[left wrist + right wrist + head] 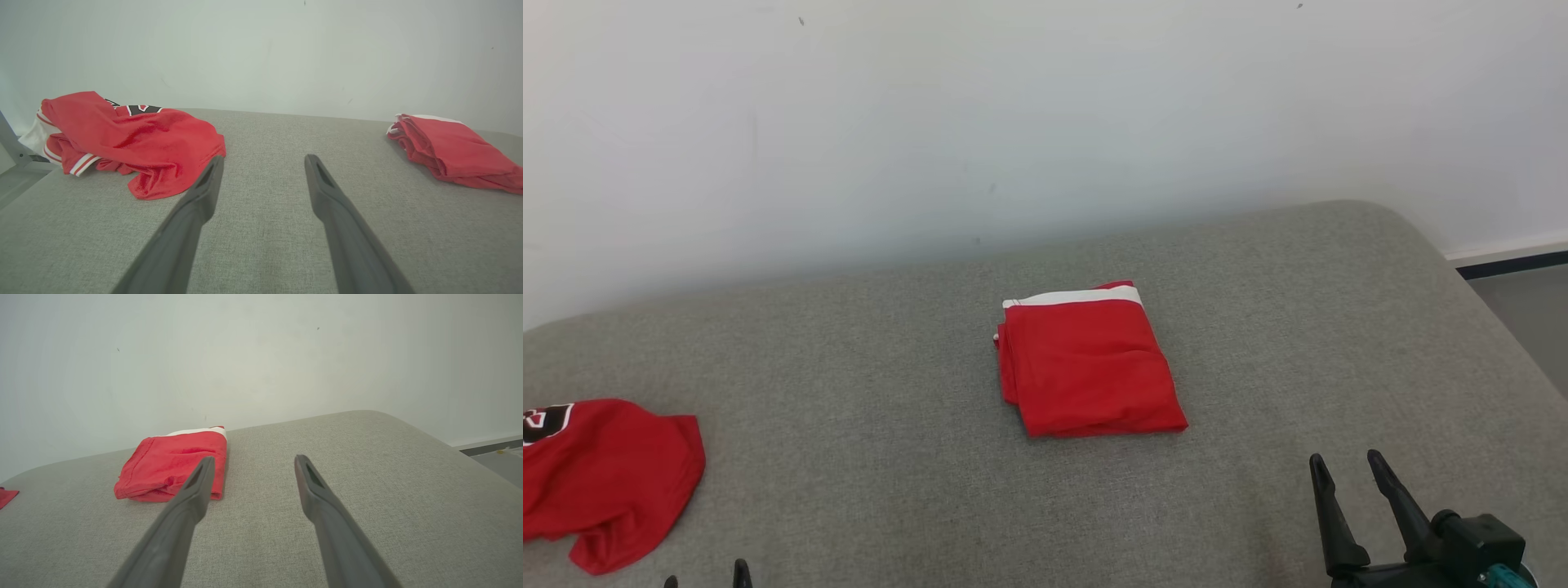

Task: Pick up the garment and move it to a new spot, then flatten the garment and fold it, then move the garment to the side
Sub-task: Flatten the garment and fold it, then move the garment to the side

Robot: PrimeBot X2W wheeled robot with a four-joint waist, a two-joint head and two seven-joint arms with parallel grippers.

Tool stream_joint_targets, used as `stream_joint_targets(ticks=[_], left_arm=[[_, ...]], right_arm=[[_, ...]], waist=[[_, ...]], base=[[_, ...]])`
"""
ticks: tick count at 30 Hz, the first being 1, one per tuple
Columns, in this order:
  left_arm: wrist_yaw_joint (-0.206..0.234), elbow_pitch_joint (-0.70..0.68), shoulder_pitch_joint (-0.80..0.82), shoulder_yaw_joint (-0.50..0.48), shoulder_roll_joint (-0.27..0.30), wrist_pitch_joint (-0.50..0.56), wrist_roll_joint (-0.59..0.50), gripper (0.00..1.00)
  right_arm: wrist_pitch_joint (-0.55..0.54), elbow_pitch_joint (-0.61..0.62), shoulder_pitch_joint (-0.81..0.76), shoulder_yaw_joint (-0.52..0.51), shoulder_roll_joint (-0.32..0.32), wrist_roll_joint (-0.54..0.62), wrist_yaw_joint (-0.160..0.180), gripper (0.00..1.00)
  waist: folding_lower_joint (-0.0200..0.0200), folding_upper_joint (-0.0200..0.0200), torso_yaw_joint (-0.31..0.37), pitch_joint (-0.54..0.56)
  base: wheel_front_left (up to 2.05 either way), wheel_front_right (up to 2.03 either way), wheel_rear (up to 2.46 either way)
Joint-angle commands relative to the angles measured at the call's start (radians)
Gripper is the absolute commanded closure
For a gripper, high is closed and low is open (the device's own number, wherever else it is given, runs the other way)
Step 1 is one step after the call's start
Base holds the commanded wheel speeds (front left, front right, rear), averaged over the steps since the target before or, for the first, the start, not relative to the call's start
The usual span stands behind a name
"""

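Note:
A red garment [1090, 367] with a white band lies folded into a neat rectangle in the middle of the grey fabric surface [874, 425]. A second red garment [605, 478], a crumpled jersey with white trim and black lettering, lies at the left edge. My right gripper [1344, 457] stands open at the lower right, short of the folded garment [171, 465] and to its right, nothing between its fingers. Only the fingertips of my left gripper [706, 576] show at the bottom left; in the left wrist view it [264, 157] is open and empty, just right of the crumpled jersey [135, 139].
A white wall [1045, 122] runs along the far edge of the surface. The surface rounds off at the back right, with floor [1531, 310] beyond it. A metal frame leg [12, 151] stands past the left edge. Bare grey fabric lies between the two garments.

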State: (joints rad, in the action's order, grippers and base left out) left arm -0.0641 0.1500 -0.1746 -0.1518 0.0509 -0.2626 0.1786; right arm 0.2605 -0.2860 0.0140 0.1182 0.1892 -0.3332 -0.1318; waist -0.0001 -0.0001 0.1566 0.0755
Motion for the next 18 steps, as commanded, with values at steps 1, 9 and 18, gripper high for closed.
stream_joint_targets(ticks=[1, 9, 18], left_arm=[[-0.008, 0.011, -0.007, -0.01, -0.001, -0.003, -0.005, 0.0], [-0.02, 0.035, -0.019, -0.024, -0.001, -0.003, -0.011, 0.0], [-0.014, 0.027, -0.009, -0.017, -0.001, -0.003, -0.02, 0.0]], right_arm=[[0.004, -0.011, 0.014, 0.001, 0.012, -0.013, 0.002, 0.0], [0.005, -0.011, -0.005, -0.008, 0.014, 0.001, 0.002, 0.0], [0.004, 0.005, -0.002, -0.025, -0.008, 0.013, 0.002, 0.0]], waist=[[0.0001, 0.0001, -0.005, -0.001], [0.0001, 0.0001, -0.024, -0.003], [0.0001, 0.0001, -0.021, -0.011]], base=[[0.0, 0.0, 0.0], [0.0, 0.0, 0.0], [0.0, 0.0, 0.0]])
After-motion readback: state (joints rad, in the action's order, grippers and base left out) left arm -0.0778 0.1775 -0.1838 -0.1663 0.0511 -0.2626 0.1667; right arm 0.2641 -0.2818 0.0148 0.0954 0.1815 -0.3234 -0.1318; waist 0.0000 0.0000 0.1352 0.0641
